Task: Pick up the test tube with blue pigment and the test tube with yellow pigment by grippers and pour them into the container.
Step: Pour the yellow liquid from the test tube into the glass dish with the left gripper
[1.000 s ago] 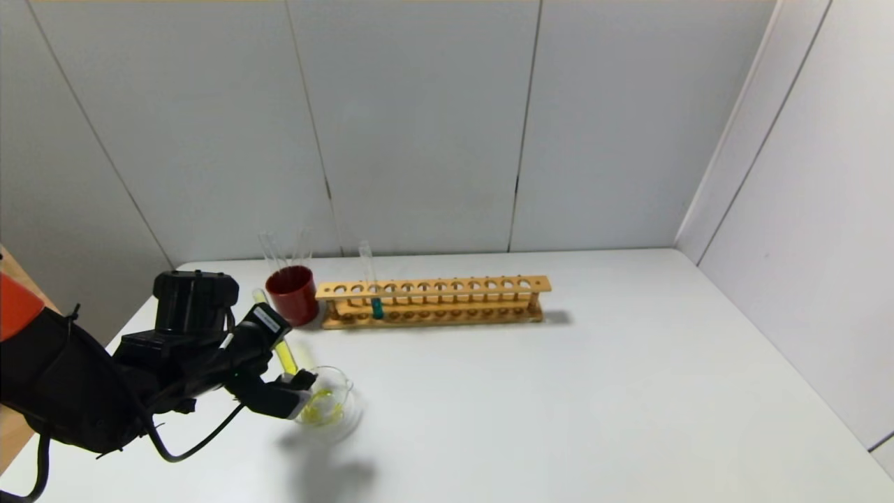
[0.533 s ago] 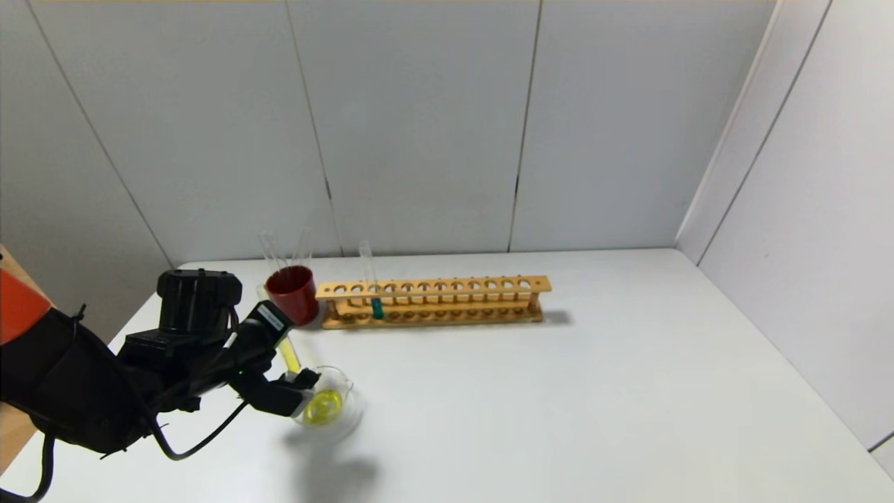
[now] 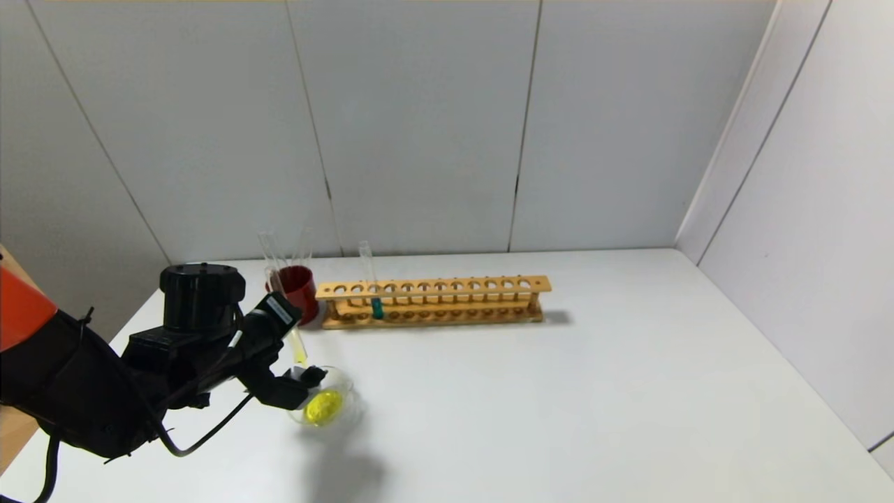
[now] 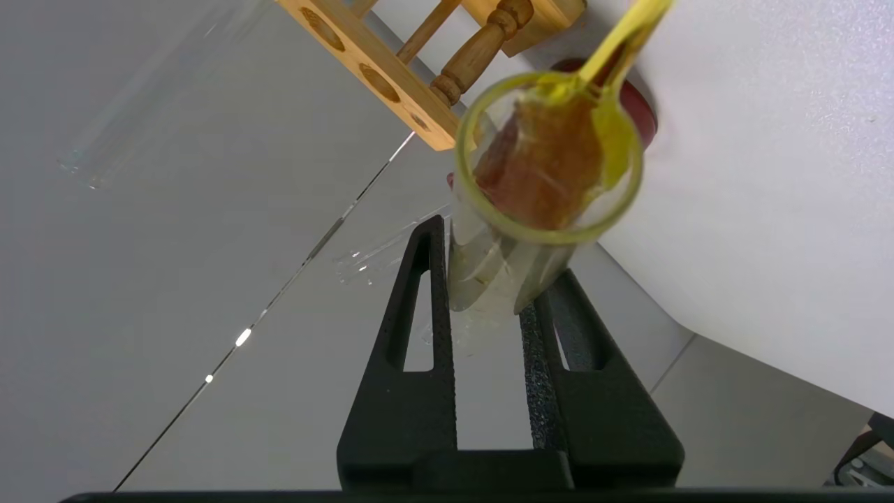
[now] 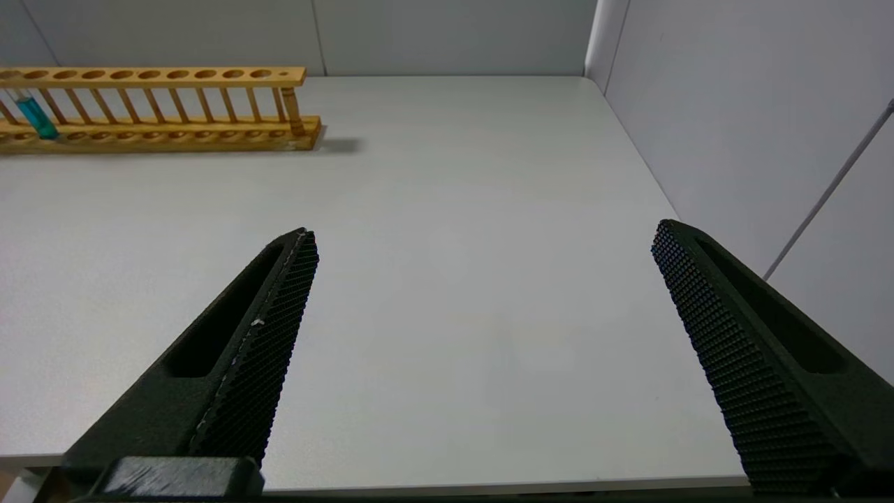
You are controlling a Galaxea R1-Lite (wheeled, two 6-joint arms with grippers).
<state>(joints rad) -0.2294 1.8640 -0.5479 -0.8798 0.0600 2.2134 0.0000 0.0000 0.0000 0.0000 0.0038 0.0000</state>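
Note:
My left gripper (image 3: 305, 382) is shut on the test tube with yellow pigment (image 3: 297, 347) and holds it tilted, mouth down, over the container (image 3: 347, 392) at the table's front left. Yellow liquid lies pooled in the container. In the left wrist view the tube (image 4: 489, 269) sits between the black fingers of the left gripper (image 4: 492, 258), and a yellow stream (image 4: 624, 31) leaves its rim. The test tube with blue pigment (image 3: 376, 307) stands upright in the wooden rack (image 3: 447, 286); it also shows in the right wrist view (image 5: 35, 116). My right gripper (image 5: 482, 237) hangs open over bare table, outside the head view.
A dark red cup (image 3: 299, 292) holding clear tubes (image 3: 269, 250) stands just left of the rack, close behind my left wrist. Grey wall panels close off the back and the right side. The white table (image 3: 594, 391) stretches right of the container.
The left wrist has rolled further and risen a little, lifting the tube's base. The yellow column in the tube has shrunk and the yellow pool in the container has grown.

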